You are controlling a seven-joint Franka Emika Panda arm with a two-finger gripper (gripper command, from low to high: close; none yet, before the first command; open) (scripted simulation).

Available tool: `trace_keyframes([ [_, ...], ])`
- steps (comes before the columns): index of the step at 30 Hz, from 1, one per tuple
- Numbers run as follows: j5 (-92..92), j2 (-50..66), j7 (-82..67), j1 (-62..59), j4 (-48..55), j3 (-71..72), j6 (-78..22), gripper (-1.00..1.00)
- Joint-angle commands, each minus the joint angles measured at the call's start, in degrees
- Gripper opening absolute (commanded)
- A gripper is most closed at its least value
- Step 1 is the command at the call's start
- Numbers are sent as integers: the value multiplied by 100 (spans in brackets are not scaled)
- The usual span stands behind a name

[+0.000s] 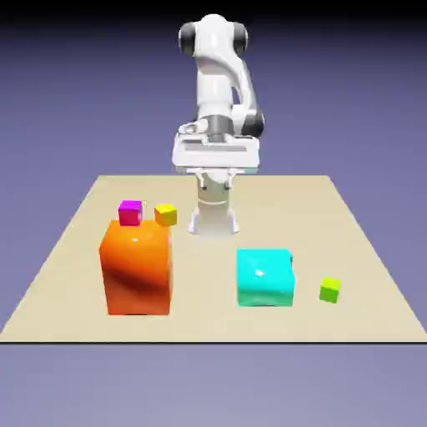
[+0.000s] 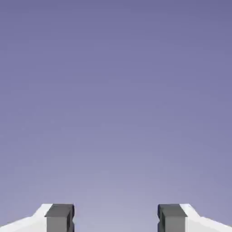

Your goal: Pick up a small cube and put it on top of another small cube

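In the exterior view, the gripper (image 1: pixel 215 182) is hanging high by the robot's base, well behind every block. The small cyan cube is not showing, so I cannot tell which way it lies; the big cyan block (image 1: pixel 265 277) may be hiding it. In the hand view, the fingertips (image 2: pixel 59 218) are standing wide apart, holding nothing, with only backdrop between them.

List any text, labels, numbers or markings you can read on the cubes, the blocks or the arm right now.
None: no readable text in either view.
The orange block, cyan block, and magenta, yellow and green small cubes have plain faces.
The arm and gripper carry no lettering; the hand view shows only the backdrop.
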Motion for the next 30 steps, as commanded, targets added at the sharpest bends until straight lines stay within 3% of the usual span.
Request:
trace_keyframes([
  [1,-94,110,-78,208,-1,-33,-97,0],
  [30,-2681,3140,-2230,5914,-33,-930,-2762,0],
])
